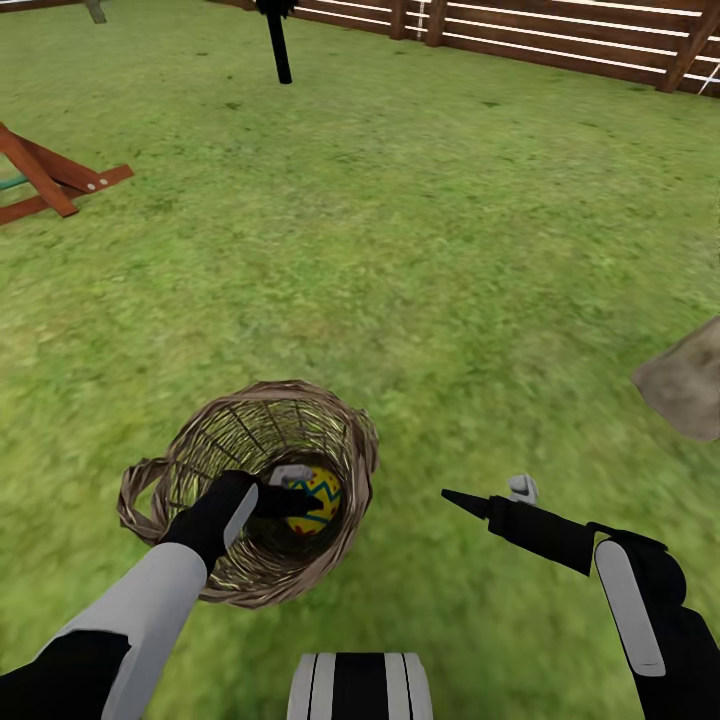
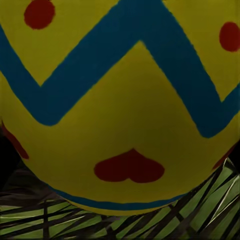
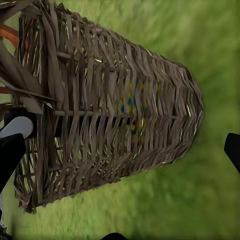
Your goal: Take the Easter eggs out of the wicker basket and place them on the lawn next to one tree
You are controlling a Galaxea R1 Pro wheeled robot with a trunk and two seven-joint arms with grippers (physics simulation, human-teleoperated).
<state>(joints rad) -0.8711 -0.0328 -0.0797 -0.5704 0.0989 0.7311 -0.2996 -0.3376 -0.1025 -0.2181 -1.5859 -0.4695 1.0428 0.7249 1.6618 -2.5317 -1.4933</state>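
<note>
The wicker basket [image 1: 250,490] stands on the lawn [image 1: 400,250] close in front of me, left of centre. My left gripper [image 1: 303,489] reaches down through the basket's mouth, its fingers open around a yellow Easter egg [image 1: 323,495] with a blue zigzag and red dots. In the left wrist view that egg [image 2: 120,115] sits very close, with woven wicker [image 2: 120,225] beneath it. My right gripper [image 1: 497,494] hovers open over the grass to the right of the basket. The right wrist view shows the basket's side [image 3: 110,110], with egg colours [image 3: 132,107] glinting through the weave.
A pale grey-brown mottled rock [image 1: 685,380] stands at the right edge. A thin black trunk [image 1: 280,45] rises far ahead. A red-brown wooden play frame [image 1: 50,175] sits at the left, and a slatted fence [image 1: 560,35] runs along the back.
</note>
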